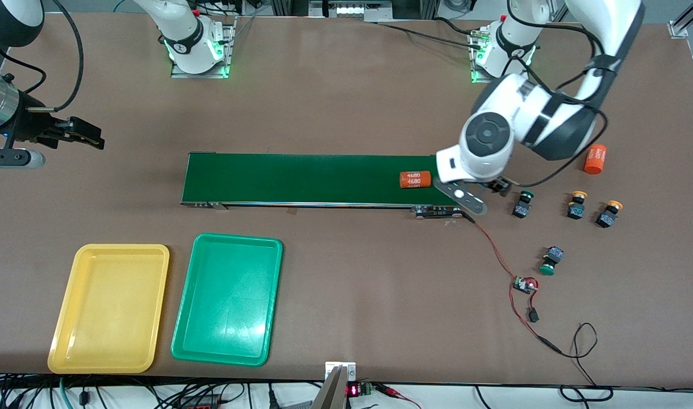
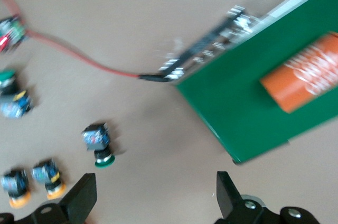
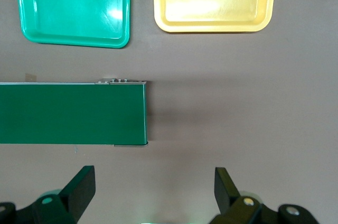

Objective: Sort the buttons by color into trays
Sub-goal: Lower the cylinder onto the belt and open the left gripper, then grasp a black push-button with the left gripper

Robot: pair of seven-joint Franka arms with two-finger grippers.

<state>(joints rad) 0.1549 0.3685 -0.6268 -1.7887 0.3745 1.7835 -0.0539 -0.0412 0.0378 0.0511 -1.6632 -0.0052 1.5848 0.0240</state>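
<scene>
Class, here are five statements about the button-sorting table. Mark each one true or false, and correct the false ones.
1. Both trays hold buttons. False: the yellow tray and green tray hold none.
2. An orange cylinder lies on the belt. True.
3. The left gripper grips a green button. False: it is open, holding nothing.
4. The right gripper is open. True.
5. All four buttons sit on the belt. False: they sit on the table.

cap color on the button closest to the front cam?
Green cap on that button; clearest in the front view.
</scene>
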